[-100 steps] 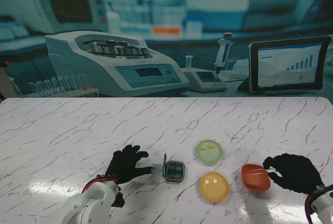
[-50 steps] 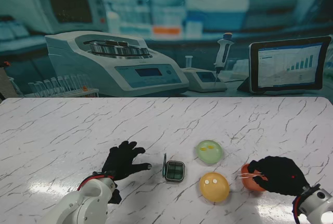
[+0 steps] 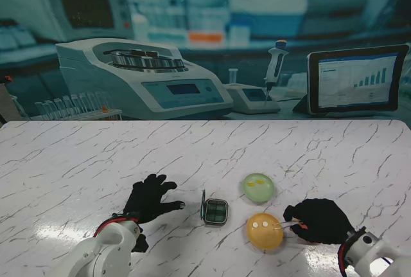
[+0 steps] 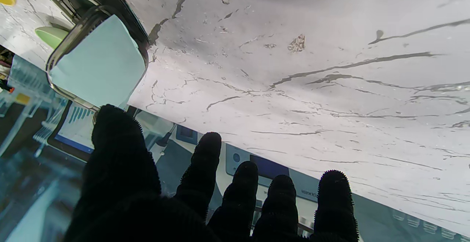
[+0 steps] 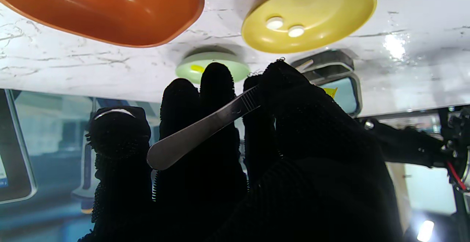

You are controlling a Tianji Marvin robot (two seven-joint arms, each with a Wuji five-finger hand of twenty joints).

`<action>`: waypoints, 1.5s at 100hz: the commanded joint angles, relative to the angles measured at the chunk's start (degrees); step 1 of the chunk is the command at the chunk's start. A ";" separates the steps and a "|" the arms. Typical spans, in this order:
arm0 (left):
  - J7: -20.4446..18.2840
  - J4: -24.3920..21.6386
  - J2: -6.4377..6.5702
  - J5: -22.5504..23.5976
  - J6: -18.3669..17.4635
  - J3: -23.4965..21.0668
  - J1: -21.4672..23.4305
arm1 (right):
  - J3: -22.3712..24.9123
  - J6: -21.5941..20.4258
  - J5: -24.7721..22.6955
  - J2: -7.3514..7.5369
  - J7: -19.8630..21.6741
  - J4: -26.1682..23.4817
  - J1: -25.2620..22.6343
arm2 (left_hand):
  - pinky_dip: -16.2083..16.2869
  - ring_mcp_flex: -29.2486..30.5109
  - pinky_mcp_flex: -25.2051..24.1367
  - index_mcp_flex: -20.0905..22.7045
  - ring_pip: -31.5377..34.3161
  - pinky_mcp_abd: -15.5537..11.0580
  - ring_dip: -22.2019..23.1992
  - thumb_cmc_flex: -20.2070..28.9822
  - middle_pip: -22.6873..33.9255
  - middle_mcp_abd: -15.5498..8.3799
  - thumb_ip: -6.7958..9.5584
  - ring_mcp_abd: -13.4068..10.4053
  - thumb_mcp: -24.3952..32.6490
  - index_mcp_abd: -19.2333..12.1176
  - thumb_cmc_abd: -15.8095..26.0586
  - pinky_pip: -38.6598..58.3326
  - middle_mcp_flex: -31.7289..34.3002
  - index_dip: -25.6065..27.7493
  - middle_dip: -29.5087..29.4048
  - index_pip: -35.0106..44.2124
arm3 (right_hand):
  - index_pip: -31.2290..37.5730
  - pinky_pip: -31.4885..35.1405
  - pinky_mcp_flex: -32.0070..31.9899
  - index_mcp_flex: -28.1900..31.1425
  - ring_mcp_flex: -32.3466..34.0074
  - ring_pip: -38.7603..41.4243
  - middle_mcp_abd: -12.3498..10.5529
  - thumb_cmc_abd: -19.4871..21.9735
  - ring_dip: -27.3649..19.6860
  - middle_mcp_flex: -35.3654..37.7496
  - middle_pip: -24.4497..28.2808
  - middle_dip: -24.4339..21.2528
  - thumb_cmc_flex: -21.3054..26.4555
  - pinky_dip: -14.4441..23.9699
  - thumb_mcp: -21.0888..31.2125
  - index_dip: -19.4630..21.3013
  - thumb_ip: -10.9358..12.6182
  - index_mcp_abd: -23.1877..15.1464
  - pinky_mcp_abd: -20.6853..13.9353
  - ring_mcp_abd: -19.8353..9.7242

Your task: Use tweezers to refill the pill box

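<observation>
We note the right hand (image 3: pixel 319 220) clamped on the tweezers (image 5: pixel 205 124), tips reaching toward the yellow dish (image 3: pixel 264 231) holding two white pills (image 5: pixel 285 27). The left hand (image 3: pixel 149 200) rests empty, fingers spread, beside the pill box (image 3: pixel 215 211), lid upright. The orange dish (image 5: pixel 102 7) sits under our right hand; the green dish (image 3: pixel 258 187) lies farther from us.

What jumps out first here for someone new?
The right hand in its black glove, gripping metal tweezers beside the yellow dish with two white pills. Nearby are the green dish, farther from me, and the open pill box to the yellow dish's left. The left hand lies with fingers spread, left of the box.
</observation>
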 commanded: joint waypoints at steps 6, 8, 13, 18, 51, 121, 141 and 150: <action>0.05 0.79 -0.42 -0.81 -1.98 -0.14 0.83 | -1.07 0.44 0.06 0.00 1.31 0.25 0.21 | 0.40 -2.03 -0.58 -0.79 -1.60 0.67 0.13 -1.15 -1.34 -0.03 1.77 -0.49 0.54 -1.06 2.44 -2.44 -0.85 -0.92 -0.55 -0.70 | 2.61 2.53 0.93 2.87 0.92 1.87 2.34 0.72 1.17 1.47 1.76 0.33 0.35 -0.51 1.61 -0.05 0.68 -0.87 -28.82 -2.28; 0.16 0.86 -0.44 -0.89 -2.05 -0.18 0.89 | -1.25 0.57 0.03 0.03 1.45 0.33 0.34 | 0.41 -2.00 -0.58 -0.74 -1.58 0.67 0.14 -1.15 -1.34 0.02 1.77 -0.43 0.54 -0.99 2.43 -2.44 -0.82 -0.94 -0.55 -0.69 | 2.61 2.53 0.92 2.86 0.93 1.86 2.33 0.64 1.16 1.48 1.76 0.33 0.31 -0.52 1.62 -0.11 0.66 -0.82 -28.83 -2.29; 0.45 1.03 -0.49 -1.05 -2.23 -0.29 1.06 | -1.77 0.91 0.05 0.09 1.74 0.62 0.69 | 0.43 -2.01 -0.58 -0.80 -1.59 0.67 0.14 -1.13 -1.33 0.00 1.78 -0.41 0.55 -0.93 2.41 -2.45 -0.78 -1.00 -0.55 -0.75 | 2.59 2.50 0.89 2.84 0.93 1.84 2.33 0.41 1.16 1.52 1.76 0.33 0.24 -0.56 1.65 -0.27 0.63 -0.74 -28.87 -2.29; 0.77 1.18 -0.55 -1.25 -2.42 -0.39 1.20 | -2.36 1.21 0.02 0.15 1.75 1.01 1.09 | 0.44 -2.07 -0.57 -0.90 -1.62 0.67 0.13 -1.19 -1.38 0.03 1.77 -0.41 0.52 -0.86 2.41 -2.46 -0.87 -1.08 -0.57 -0.84 | 2.60 2.49 0.88 2.86 0.93 1.83 2.33 0.09 1.17 1.51 1.73 0.32 0.24 -0.60 1.73 -0.39 0.62 -0.67 -28.91 -2.28; 1.69 1.44 -0.70 -1.59 -3.31 -0.96 1.64 | -6.61 4.47 -2.41 0.63 0.32 3.43 4.21 | 0.37 -2.14 -0.59 -1.28 -1.73 0.71 0.08 -1.48 -1.48 0.05 1.78 -0.33 0.51 -0.68 2.47 -2.86 -0.93 -1.68 -0.64 -1.38 | 1.48 1.55 0.13 0.36 -0.07 0.83 1.69 -1.62 1.08 0.29 1.29 0.68 -0.26 -1.01 2.22 -1.78 -0.05 0.38 -29.12 -2.40; 2.08 1.36 -0.81 -2.01 -4.03 -1.84 1.95 | -12.35 8.87 -5.21 1.36 2.13 5.21 8.46 | 0.26 -2.32 -0.76 -1.65 -2.00 1.06 0.00 -2.42 -1.69 0.40 1.79 -0.30 0.49 -1.10 2.28 -3.89 -1.09 -2.22 -0.74 -1.61 | -2.08 -0.39 -4.46 -2.45 -4.84 -0.64 1.72 -1.58 2.82 -3.98 0.33 4.11 0.25 0.03 4.74 -1.44 -0.60 1.17 -28.21 -2.21; 2.17 1.22 -0.84 -2.16 -4.00 -2.05 2.28 | -12.66 9.43 -5.70 1.40 2.07 5.06 8.56 | 0.32 -2.28 -0.67 -1.60 -2.05 1.06 -0.01 -2.56 -1.72 0.62 1.80 -0.21 0.54 -1.03 2.26 -4.11 -1.04 -2.29 -0.77 -1.62 | -4.32 -0.65 -4.89 -2.27 -5.17 -1.09 1.92 -1.54 3.97 -4.40 -0.42 5.65 0.12 0.86 5.37 0.38 -0.78 1.46 -28.10 -2.17; 2.27 1.17 -0.86 -2.17 -3.99 -2.14 2.39 | -12.70 9.59 -5.71 1.40 2.40 4.95 8.56 | 0.36 -2.32 -0.66 -1.67 -2.09 1.06 -0.02 -2.61 -1.76 0.57 1.80 -0.21 0.55 -0.98 2.30 -4.16 -1.09 -2.33 -0.78 -1.66 | -4.42 -0.46 -4.97 -2.25 -5.22 -1.00 1.92 -1.45 4.09 -4.44 -0.32 5.82 0.15 0.95 5.38 0.50 -0.75 1.54 -28.16 -2.15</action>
